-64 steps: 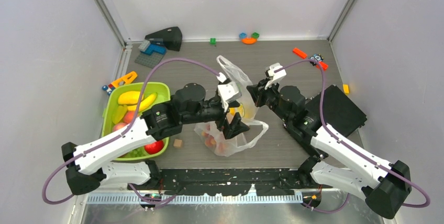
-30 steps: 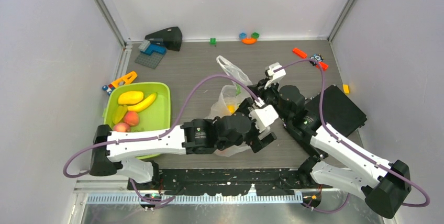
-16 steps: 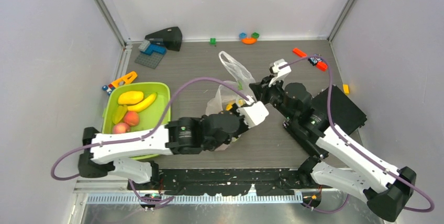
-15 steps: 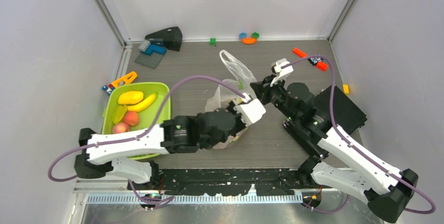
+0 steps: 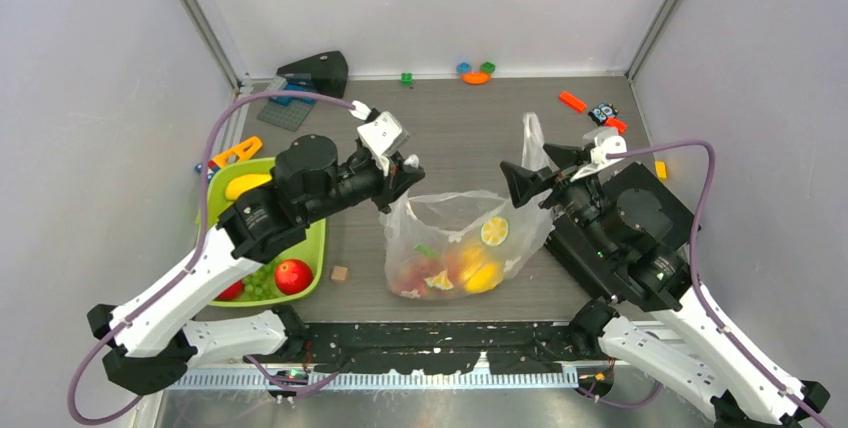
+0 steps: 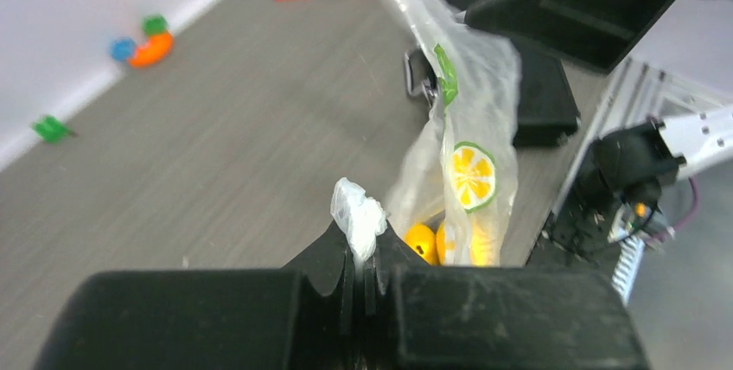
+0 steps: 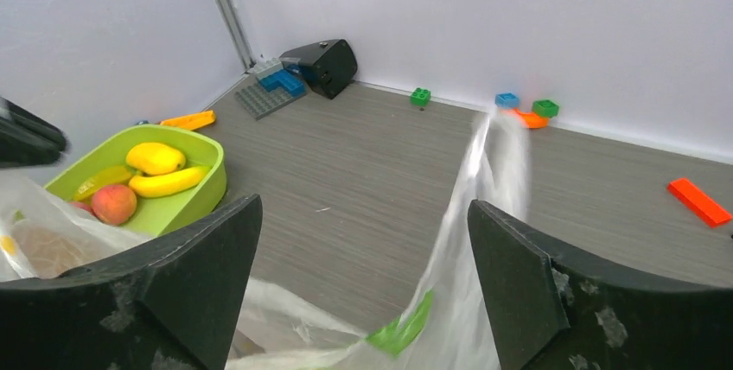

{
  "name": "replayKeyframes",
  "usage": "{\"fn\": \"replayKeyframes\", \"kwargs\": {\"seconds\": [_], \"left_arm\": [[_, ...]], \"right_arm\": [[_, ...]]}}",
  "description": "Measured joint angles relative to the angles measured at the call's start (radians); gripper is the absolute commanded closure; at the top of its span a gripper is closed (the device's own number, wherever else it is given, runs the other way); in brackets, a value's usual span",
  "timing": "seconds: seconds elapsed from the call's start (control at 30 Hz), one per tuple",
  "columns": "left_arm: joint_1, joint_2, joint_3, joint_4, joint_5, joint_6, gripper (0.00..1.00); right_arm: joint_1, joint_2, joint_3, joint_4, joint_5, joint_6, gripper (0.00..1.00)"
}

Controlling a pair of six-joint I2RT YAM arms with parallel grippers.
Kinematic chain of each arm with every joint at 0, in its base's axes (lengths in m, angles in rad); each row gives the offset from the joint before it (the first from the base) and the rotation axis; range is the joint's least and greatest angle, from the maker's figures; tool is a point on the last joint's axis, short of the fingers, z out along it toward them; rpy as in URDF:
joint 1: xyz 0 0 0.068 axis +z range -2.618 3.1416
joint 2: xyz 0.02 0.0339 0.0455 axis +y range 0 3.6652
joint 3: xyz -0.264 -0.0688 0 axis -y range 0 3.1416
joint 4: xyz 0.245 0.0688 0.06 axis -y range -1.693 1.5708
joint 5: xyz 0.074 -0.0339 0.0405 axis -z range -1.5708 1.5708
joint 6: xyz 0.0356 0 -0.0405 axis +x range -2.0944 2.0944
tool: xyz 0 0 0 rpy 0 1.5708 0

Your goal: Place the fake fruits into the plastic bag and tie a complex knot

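From above: reaches the left arm up from its near-left base over the lime-green tray (image 5: 316, 233), bends it at a raised elbow and turns the wrist rightward toward the plastic bag (image 5: 450, 228). Clamps the left gripper (image 5: 398, 180) on the bag's left rim. Holds the bag spread across the middle of the table, with fruits (image 5: 468, 270) heaped in its bottom. Shows an apple (image 5: 292, 275), grapes (image 5: 262, 284) and a mango (image 5: 243, 186) lying in the tray. Carries the right arm from the near-right base over a black box (image 5: 665, 210), wrist pointing left. Spreads the right gripper (image 5: 543, 170) wide beside the bag's upright handle loop (image 5: 530, 138).

From the left wrist: presses the fingers fully together on a crumpled white tuft of bag film (image 6: 357, 214), which pokes up between them. Looks along the bag wall, printed with a lemon slice, down to yellow fruits (image 6: 420, 239) just beyond the fingertips.

From the right wrist: sets both fingers (image 7: 200, 277) far apart, gripping nothing. Frames the handle loop (image 7: 494, 171) standing up between them, nearer the right-hand one; cannot tell whether touching. Takes in the tray beyond, at left, with the mango (image 7: 156, 158), a banana (image 7: 169, 182) and a peach (image 7: 112, 203), and toy bricks (image 7: 522, 109) along the far wall.
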Motion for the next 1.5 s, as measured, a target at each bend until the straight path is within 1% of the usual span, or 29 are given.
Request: {"fn": "replayKeyframes", "kwargs": {"seconds": [0.07,0.17,0.3,0.4,0.5,0.6,0.7,0.73,0.77,0.8,0.83,0.9,0.97,1.1,1.23,1.33,1.5], "left_arm": [[0.031,0.000,-0.046,0.005,0.064,-0.012,1.00],[0.066,0.001,-0.099,0.013,0.144,-0.028,1.00],[0.101,-0.009,-0.137,0.048,0.217,-0.054,1.00],[0.109,-0.026,-0.145,0.062,0.241,-0.069,1.00],[0.111,-0.047,-0.145,0.070,0.257,-0.074,1.00],[0.116,-0.066,-0.145,0.077,0.281,-0.078,1.00],[0.122,-0.079,-0.145,0.085,0.315,-0.090,1.00],[0.124,-0.081,-0.145,0.085,0.332,-0.092,1.00],[0.126,-0.082,-0.145,0.086,0.351,-0.092,1.00],[0.127,-0.082,-0.145,0.085,0.372,-0.090,1.00],[0.128,-0.082,-0.145,0.083,0.396,-0.084,1.00],[0.128,-0.082,-0.145,0.077,0.436,-0.067,1.00],[0.128,-0.082,-0.144,0.065,0.475,-0.043,1.00],[0.129,-0.082,-0.133,0.028,0.539,-0.005,1.00],[0.129,-0.082,-0.124,0.010,0.592,0.015,1.00],[0.129,-0.082,-0.121,0.003,0.626,0.022,1.00],[0.129,-0.073,-0.119,-0.002,0.672,0.031,1.00]], "right_arm": [[0.000,-0.019,-0.014,0.010,-0.024,-0.021,0.04],[0.000,-0.018,-0.019,0.026,-0.114,-0.041,0.04],[0.000,0.036,-0.018,0.093,-0.350,-0.050,0.04],[0.000,0.120,-0.017,0.169,-0.530,-0.029,0.04],[0.002,0.211,-0.009,0.238,-0.671,0.005,0.04],[0.002,0.257,-0.008,0.277,-0.747,0.030,0.04],[0.004,0.268,0.000,0.312,-0.806,0.046,0.04],[0.004,0.268,0.006,0.322,-0.821,0.053,0.02],[0.005,0.268,0.013,0.333,-0.837,0.060,0.02],[0.005,0.268,0.026,0.341,-0.850,0.068,0.08],[0.006,0.269,0.042,0.343,-0.858,0.074,0.10],[0.006,0.274,0.085,0.331,-0.870,0.085,0.19],[0.006,0.293,0.153,0.312,-0.895,0.091,0.23],[0.007,0.335,0.244,0.315,-0.980,0.113,0.27],[0.029,0.376,0.259,0.315,-1.059,0.122,0.32],[0.056,0.420,0.270,0.285,-1.109,0.113,0.37],[0.072,0.440,0.271,0.258,-1.155,0.107,0.45]]}}
